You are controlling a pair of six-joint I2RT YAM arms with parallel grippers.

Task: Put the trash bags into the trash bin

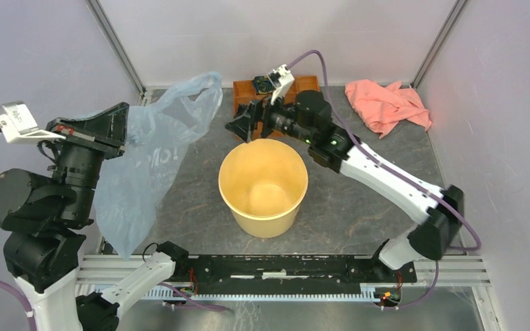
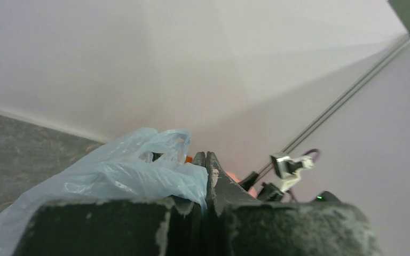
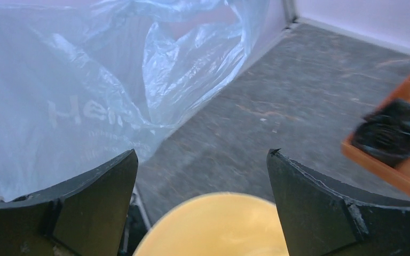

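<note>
The trash bag (image 1: 153, 155) is thin, pale blue and translucent. It hangs from my left gripper (image 1: 125, 129) at the left of the table, and its lower end drapes down to the table's front left. The left wrist view shows that gripper (image 2: 206, 160) shut on a fold of the bag (image 2: 117, 173). The trash bin (image 1: 263, 207), a round pale yellow bucket, stands upright in the middle with nothing inside. My right gripper (image 1: 243, 125) hovers just behind the bin's far rim, open and empty. Between its spread fingers (image 3: 202, 154) I see the bin's rim (image 3: 219, 224), with the bag (image 3: 75, 96) beyond on the left.
A salmon-pink cloth (image 1: 386, 103) lies crumpled at the back right. An orange-brown wooden tray (image 1: 241, 89) sits at the back centre, partly behind my right arm, with a black object (image 3: 391, 132) in it. Enclosure walls stand close on three sides.
</note>
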